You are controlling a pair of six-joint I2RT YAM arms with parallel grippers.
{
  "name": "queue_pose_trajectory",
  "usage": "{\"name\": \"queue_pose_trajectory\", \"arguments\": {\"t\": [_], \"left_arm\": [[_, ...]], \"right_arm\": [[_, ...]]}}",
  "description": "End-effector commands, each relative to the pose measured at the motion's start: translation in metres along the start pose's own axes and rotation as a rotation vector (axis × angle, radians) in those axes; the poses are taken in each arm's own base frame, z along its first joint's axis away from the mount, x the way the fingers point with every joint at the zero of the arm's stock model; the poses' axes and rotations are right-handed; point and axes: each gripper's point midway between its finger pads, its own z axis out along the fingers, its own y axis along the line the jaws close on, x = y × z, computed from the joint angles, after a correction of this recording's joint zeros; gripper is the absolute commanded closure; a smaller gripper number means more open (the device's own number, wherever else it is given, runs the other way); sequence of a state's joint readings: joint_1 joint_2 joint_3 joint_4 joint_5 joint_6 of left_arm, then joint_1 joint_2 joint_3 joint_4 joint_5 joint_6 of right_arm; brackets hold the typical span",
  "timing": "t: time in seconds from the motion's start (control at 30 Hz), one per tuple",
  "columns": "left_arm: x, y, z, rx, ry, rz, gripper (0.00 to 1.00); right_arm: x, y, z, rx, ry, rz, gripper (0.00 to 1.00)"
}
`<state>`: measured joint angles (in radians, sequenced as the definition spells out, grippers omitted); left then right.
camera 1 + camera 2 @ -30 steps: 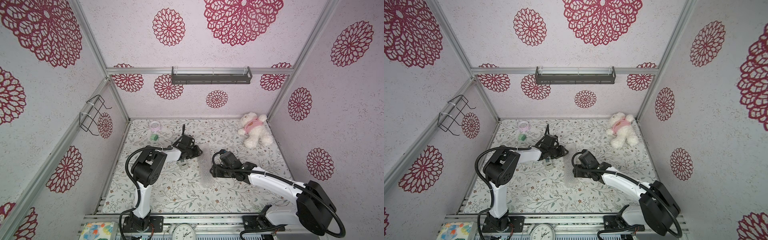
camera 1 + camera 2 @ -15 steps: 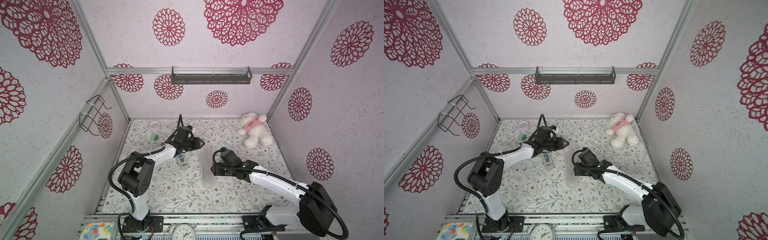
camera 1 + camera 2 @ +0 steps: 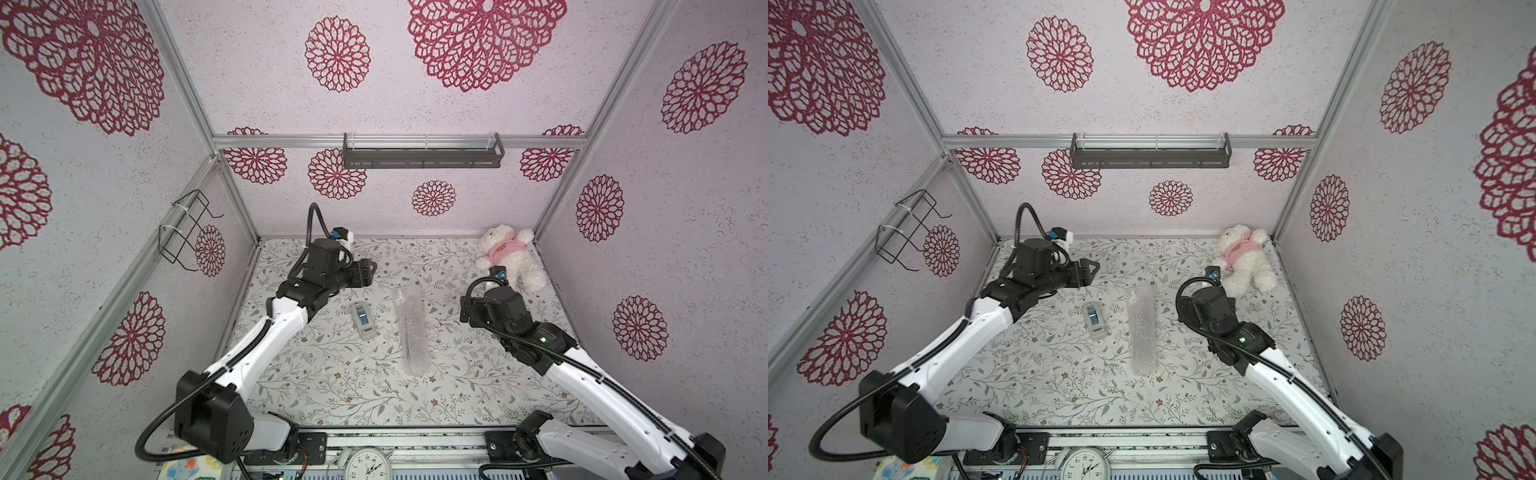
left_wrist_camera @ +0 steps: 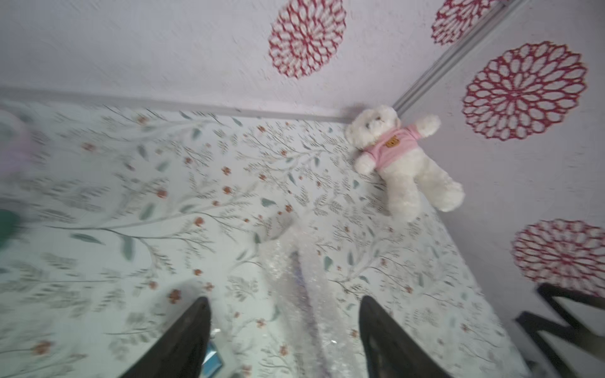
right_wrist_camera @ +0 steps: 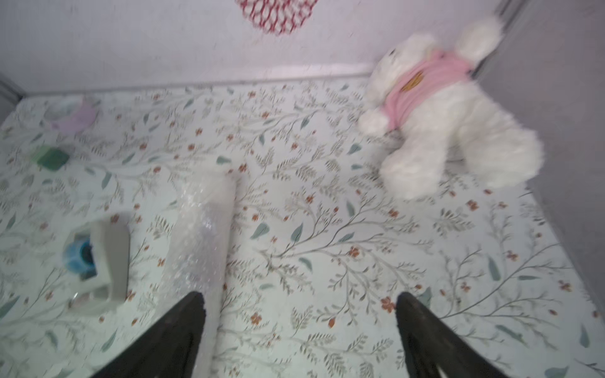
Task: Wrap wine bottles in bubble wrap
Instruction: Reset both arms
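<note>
2 claws stand off from the work, and neither grips anything. The left claw (image 4: 284, 330) has its jaws partly open and is empty. In both top views it sits over the far left part of the floral-patterned tabletop (image 3: 332, 386). The right claw (image 5: 299, 327) is spread wide and empty, and it sits on the right arm's side of the roll, apart from it.

The clear, bubbly plastic bubble wrap (image 3: 411, 332) lies flat near the middle of the tabletop as 1 whitish rolled tube. Its long axis runs from the near edge toward the back wall. The small glass wine bottle (image 4: 296, 275) shows only as a faint purplish streak inside the tube in the left wrist view; its cap cannot be made out.

The white-grey tape dispenser with a blue roll (image 3: 362, 321) lies just beside the tube on the left arm's side, not touching it. A white plush bear in a pink shirt (image 3: 509, 257) lies in the far right corner.
</note>
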<state>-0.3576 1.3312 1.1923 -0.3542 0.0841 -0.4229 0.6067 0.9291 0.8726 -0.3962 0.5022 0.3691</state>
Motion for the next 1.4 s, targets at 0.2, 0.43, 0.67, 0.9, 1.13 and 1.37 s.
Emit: {"name": "queue_pose_trajectory", "arguments": {"t": [0.2, 0.43, 0.67, 0.9, 1.13, 1.37], "left_arm": [[0.032, 0.16, -0.061, -0.524, -0.062, 0.061, 0.03], [0.082, 0.231, -0.065, -0.758, -0.065, 0.079, 0.03], [0.092, 0.249, -0.051, -0.742, -0.231, 0.044, 0.03], [0.082, 0.249, -0.039, -0.669, -0.366, 0.099, 0.03], [0.088, 0.258, -0.017, -0.643, -0.381, 0.143, 0.03], [0.088, 0.274, -0.007, -0.631, -0.339, 0.099, 0.03]], "right_arm": [[0.01, -0.071, 0.007, 0.259, -0.427, -0.106, 0.01], [0.066, -0.086, 0.056, 0.243, -0.326, -0.139, 0.01], [0.071, -0.096, 0.083, 0.22, -0.37, -0.124, 0.01], [0.065, -0.11, 0.109, 0.231, -0.386, -0.152, 0.01], [0.076, -0.124, 0.12, 0.199, -0.356, -0.081, 0.01], [0.074, -0.132, 0.128, 0.23, -0.331, -0.055, 0.01]]}}
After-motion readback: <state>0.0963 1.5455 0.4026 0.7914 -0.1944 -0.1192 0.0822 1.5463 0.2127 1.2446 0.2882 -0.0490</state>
